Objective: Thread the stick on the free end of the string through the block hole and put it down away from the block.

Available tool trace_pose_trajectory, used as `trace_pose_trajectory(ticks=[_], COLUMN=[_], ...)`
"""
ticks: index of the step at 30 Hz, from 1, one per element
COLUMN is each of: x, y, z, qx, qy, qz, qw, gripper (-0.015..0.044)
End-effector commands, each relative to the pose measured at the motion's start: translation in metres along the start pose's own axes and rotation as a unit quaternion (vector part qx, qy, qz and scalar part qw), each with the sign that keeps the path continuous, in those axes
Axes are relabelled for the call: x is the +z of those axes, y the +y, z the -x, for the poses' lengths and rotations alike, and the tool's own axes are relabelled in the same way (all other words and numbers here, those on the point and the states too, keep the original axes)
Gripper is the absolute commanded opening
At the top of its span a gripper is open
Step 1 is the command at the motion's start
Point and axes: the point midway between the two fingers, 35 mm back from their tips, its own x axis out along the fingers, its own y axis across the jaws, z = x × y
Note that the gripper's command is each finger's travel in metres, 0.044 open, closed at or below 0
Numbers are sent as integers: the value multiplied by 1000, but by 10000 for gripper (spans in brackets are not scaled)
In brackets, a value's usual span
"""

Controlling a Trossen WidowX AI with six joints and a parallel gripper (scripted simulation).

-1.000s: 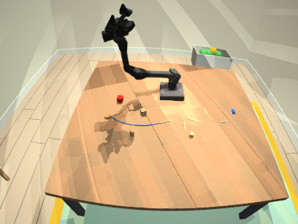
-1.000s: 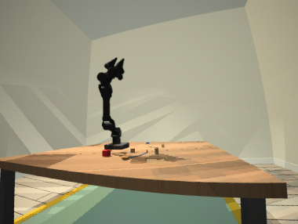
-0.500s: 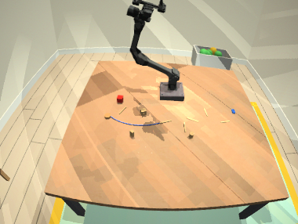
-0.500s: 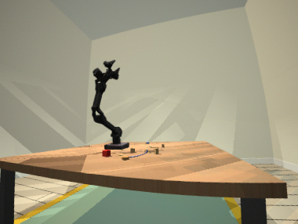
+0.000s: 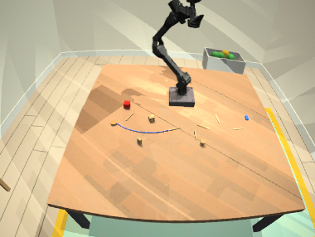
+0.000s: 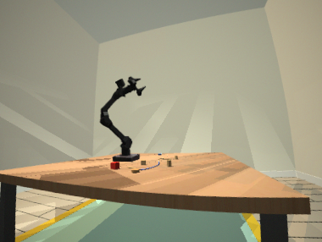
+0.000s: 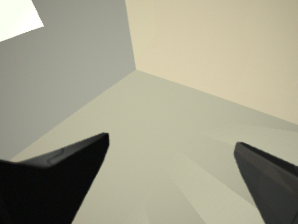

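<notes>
My gripper (image 5: 201, 9) (image 6: 142, 84) (image 7: 170, 143) is open and empty, raised high above the table, far from everything on it. A round wooden button (image 5: 113, 123) (image 6: 135, 171) lies at the left. A blue string (image 5: 145, 133) (image 6: 151, 168) curves from it to the right, and a thin wooden stick (image 5: 175, 128) is at its free end. A small wooden block (image 5: 152, 118) (image 6: 143, 162) stands behind the string and looks like the one with the hole, but the hole is too small to make out. The string passes in front of this block, outside it.
A red cube (image 5: 127, 104) (image 6: 114, 165) sits at the back left. Two small wooden pieces (image 5: 139, 141) (image 5: 202, 143) stand nearer the front. Several loose sticks, such as one stick (image 5: 129, 117) and another stick (image 5: 217, 118), and a blue object (image 5: 246, 118) lie about the table (image 5: 174, 191).
</notes>
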Motion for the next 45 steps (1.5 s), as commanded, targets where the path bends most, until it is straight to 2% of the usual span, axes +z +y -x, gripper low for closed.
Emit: trace_pose_trajectory(ticks=[1, 5, 11, 16, 21, 28, 35, 40, 45], x=[-22, -22, -4, 23, 57, 100, 135, 149, 150], y=[-61, -112, -194, -262, -326, -401, -461, -492, -511], z=[-38, -57, -70, -63, -38, 17, 96, 164, 234], qx=[-101, -179, -297, -387, -458, -521, -543, -525, -480], qy=[6, 22, 69, 129, 215, 349, 497, 600, 691], qz=[191, 319, 470, 555, 604, 612, 564, 505, 439], qw=[976, 930, 828, 725, 615, 481, 375, 330, 315], gripper=[440, 440, 440, 440, 440, 440, 440, 440, 440])
